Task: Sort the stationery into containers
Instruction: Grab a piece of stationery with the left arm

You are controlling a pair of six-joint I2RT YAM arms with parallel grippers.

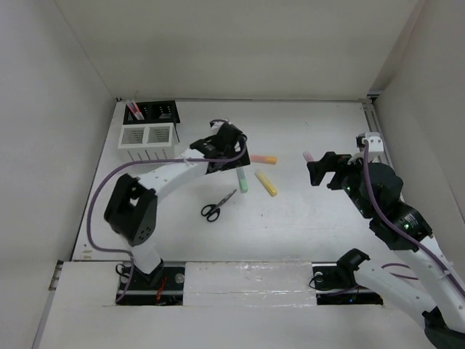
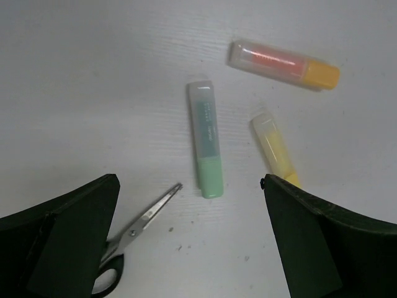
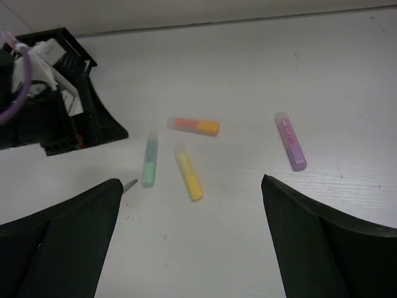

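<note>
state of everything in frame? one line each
left gripper: fingers open, empty
right gripper: fingers open, empty
green marker: capped, lying flat
yellow marker: capped, lying flat
orange marker: capped, lying flat
pink marker: capped, lying flat, apart from the other three
scissors: blades closed, lying flat
white organizer: upright, both compartments look empty
black mesh holder: upright, corner cell occupied
pens: standing in the holder

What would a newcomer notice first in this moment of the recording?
The green marker, yellow marker and orange marker stand out, clustered mid-table under the open left gripper, with the scissors nearby. A pink marker lies apart near the open right gripper. The white organizer and black mesh holder sit far left.
</note>
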